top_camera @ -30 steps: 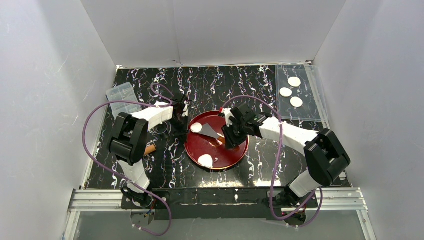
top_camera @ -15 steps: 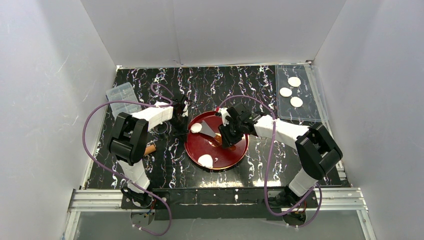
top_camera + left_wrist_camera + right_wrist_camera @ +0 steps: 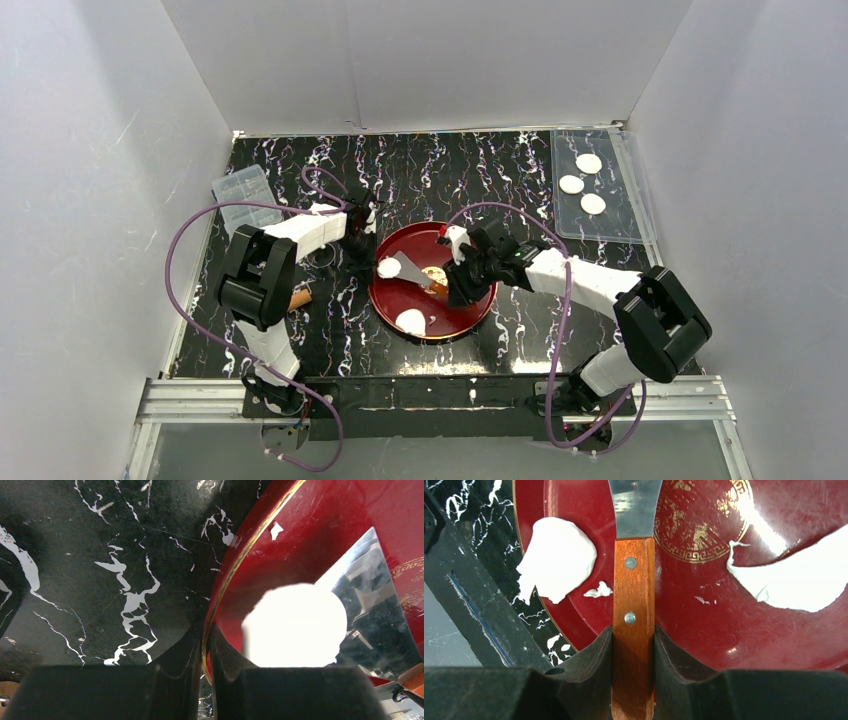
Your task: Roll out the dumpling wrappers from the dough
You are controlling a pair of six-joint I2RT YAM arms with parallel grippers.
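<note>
A red plate (image 3: 470, 305) lies mid-table. My left gripper (image 3: 362, 250) (image 3: 207, 630) is shut on its left rim (image 3: 220, 605). Just inside that rim lies a round white dumpling wrapper (image 3: 389, 267) (image 3: 295, 625). My right gripper (image 3: 457, 280) (image 3: 634, 635) is shut on the wooden handle (image 3: 634, 590) of a scraper. The scraper's steel blade (image 3: 412, 267) (image 3: 375, 605) touches the wrapper's right edge. A lump of dough (image 3: 411, 321) (image 3: 556, 557) sits at the near rim. A ragged dough scrap (image 3: 794, 580) lies on the other side of the handle. Three more wrappers (image 3: 584, 184) lie at back right.
The three wrappers lie on a clear tray (image 3: 620, 225) at the back right. At the back left stands a clear plastic box (image 3: 243, 195). A brown wooden handle (image 3: 300, 298) pokes out by the left arm. White walls close in the table on three sides.
The right arm has swung its elbow outward and pushed the scraper blade left against the wrapper, which slid slightly towards the near left rim. The left gripper has kept still on the rim.
</note>
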